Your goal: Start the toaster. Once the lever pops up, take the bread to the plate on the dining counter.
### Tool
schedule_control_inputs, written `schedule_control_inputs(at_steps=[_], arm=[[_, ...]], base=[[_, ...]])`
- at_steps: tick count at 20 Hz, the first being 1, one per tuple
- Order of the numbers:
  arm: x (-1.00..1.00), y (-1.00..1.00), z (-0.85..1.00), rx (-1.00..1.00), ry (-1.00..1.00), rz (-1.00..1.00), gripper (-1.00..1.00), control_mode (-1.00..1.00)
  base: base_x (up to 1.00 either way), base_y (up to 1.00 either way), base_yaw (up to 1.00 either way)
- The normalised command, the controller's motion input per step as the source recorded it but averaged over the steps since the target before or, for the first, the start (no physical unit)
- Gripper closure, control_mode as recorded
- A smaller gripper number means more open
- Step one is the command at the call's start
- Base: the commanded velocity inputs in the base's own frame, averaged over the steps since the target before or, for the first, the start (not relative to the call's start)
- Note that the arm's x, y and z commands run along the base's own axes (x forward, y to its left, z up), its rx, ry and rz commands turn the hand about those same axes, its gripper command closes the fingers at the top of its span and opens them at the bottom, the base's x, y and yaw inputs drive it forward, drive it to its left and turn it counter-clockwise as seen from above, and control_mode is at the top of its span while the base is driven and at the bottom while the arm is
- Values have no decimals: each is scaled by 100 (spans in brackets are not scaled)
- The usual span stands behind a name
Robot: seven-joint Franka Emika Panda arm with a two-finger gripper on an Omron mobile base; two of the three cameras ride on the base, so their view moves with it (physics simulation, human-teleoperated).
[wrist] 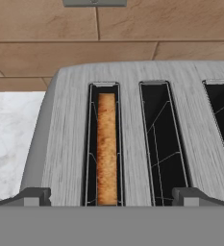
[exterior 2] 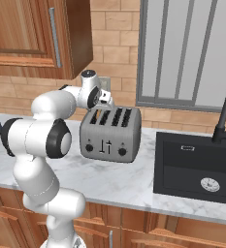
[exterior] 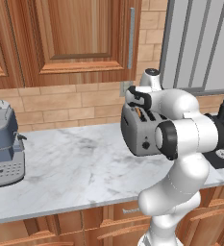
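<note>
Hand view: my gripper (wrist: 111, 196) spread above toaster (wrist: 65, 144); bread (wrist: 106, 149) looks light, crumbly; I'd pinch top crust.

Brushed grey toaster (exterior 2: 110, 134) with fine streaks, black slots, black knobs and dark lever (exterior 2: 103, 146) on the face. Golden-brown bread (wrist: 106, 149), mottled, darker at the edges. White counter (exterior: 80, 173) veined in grey (marble look). Matte black sink (exterior 2: 197, 167) and faucet (exterior 2: 225, 114). Reddish-brown wood cabinets (exterior: 75, 38), tan brick wall (exterior 2: 117, 29). Blue-grey coffee machine (exterior: 3, 144) with a paler dotted front. White arm (exterior: 190, 139) with black joint rings. Dark grey claw (wrist: 111, 197) tips. Pale grey window bars (exterior 2: 182, 48).
</note>
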Motion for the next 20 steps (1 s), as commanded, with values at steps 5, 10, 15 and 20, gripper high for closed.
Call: schedule_control_inputs(at_steps=[5,10,15,20], arm=[[0,0,0,0,0,0,-100,-100],[0,0,0,0,0,0,-100,-100],[0,0,0,0,0,0,-100,-100],[0,0,0,0,0,0,-100,-100]], base=[[0,0,0],[0,0,0],[0,0,0],[0,0,0]])
